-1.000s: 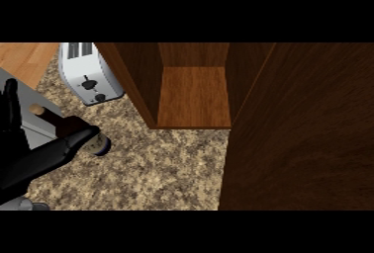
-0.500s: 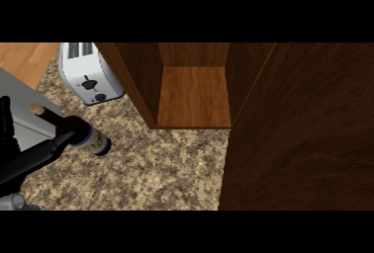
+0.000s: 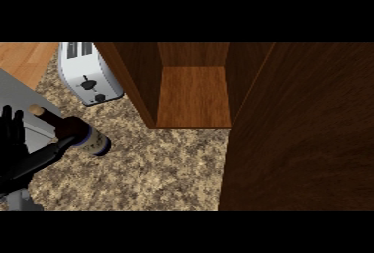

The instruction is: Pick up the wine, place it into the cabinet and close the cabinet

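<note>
The dark glass wine bottle (image 3: 76, 136), with a pale cork-coloured top and a white label band round its body, stood upright on the speckled granite counter (image 3: 153, 168) at the view's left. Its whole length showed; only part of the body was hidden by the robot arm. A black robot hand (image 3: 13, 131) appeared just left of the bottle's neck, fingers straight and pointing up, with nothing held in it. Which robot hand this was could not be told. No other robot hand showed.

Judged from its look, the bottle would be rigid, fairly heavy, smooth enough to slip, and breakable if knocked. The best hold would be round the wide body near the label, not the narrow neck.

Up and to the right of the robot hand stood the open brown wooden cabinet (image 3: 194, 96), its shelf bare. The cabinet's door (image 3: 300, 138) stood open further right. A silver toaster (image 3: 87, 74) sat above the robot hand, beside the cabinet.
</note>
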Motion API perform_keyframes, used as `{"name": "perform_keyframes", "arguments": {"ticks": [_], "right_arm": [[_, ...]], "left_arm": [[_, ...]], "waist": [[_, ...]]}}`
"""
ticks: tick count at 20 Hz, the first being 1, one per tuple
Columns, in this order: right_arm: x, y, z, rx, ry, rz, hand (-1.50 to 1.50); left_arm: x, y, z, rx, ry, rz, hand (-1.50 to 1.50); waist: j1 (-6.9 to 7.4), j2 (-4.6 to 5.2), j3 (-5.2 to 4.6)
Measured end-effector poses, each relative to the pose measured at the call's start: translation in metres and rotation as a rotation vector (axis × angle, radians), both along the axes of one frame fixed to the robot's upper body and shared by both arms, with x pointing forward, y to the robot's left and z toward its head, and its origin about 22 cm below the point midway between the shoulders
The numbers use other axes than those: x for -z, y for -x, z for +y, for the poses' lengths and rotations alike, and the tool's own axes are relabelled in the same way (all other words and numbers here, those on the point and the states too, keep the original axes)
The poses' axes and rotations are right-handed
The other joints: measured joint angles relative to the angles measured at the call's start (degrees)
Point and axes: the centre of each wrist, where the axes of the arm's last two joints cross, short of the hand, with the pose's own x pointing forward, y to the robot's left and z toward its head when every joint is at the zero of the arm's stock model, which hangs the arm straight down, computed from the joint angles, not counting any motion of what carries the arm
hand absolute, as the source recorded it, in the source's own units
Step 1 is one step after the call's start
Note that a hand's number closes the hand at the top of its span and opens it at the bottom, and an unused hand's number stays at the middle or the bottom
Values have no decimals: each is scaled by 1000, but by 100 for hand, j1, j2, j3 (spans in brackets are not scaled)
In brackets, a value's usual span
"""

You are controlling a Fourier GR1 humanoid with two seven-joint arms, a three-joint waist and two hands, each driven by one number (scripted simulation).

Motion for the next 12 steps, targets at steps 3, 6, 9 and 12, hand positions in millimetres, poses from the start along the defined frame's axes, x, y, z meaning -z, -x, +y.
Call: {"name": "perform_keyframes", "arguments": {"ticks": [3, 6, 9, 12], "right_arm": [[-3, -1, 0, 5, 0, -2, -150], [-5, -3, 2, 2, -5, -11, -150], [-3, -4, 0, 6, -3, -16, -150], [-1, -2, 4, -9, -13, -7, -150]], "left_arm": [[20, 3, 13, 7, 18, 29, -150], [41, -3, 26, 5, 28, 51, -150], [63, -5, 30, 7, 34, 62, -150], [88, -6, 25, 17, 40, 78, -150]], "waist": [[3, 0, -1], [1, 4, -1], [-3, 5, 0], [-7, 5, -1]]}}
